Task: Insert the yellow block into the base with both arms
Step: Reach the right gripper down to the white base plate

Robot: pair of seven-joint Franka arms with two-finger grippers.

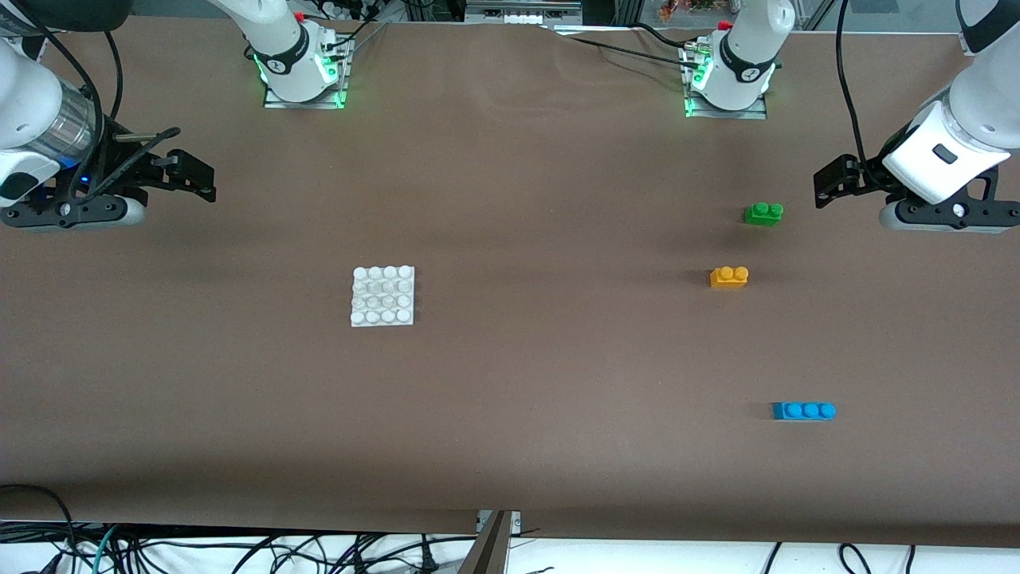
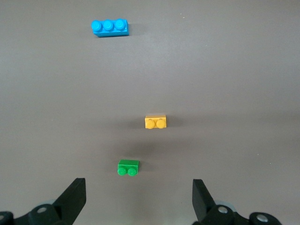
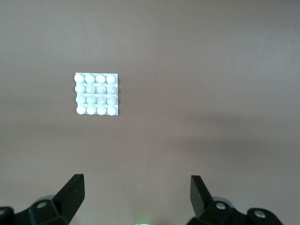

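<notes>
Nothing done yet, by the look of things. Small orange-yellow plastic two-stud block [image 1: 729, 277] lying free toward the left arm's end, between green two-stud brick [image 1: 763, 213] and longer blue three-stud brick [image 1: 804, 410]. Flat white square studded base plate [image 1: 382, 296] well apart, bare, probably untouched. Left gripper [image 2: 138, 199] raised near green brick, jaws spread, empty. Right gripper [image 3: 137, 197] likewise spread, empty, waiting. Remaining: pick, carry, press in. Count: three bricks, one plate, two grippers.

We see even, diffuse overhead lighting across the brown table [image 1: 510, 383]. Shadows are soft and faint. Green indicator lights [image 1: 301, 100] glow at both arm bases. All three views are sharp, with no glare and slight darkening toward the corners.
</notes>
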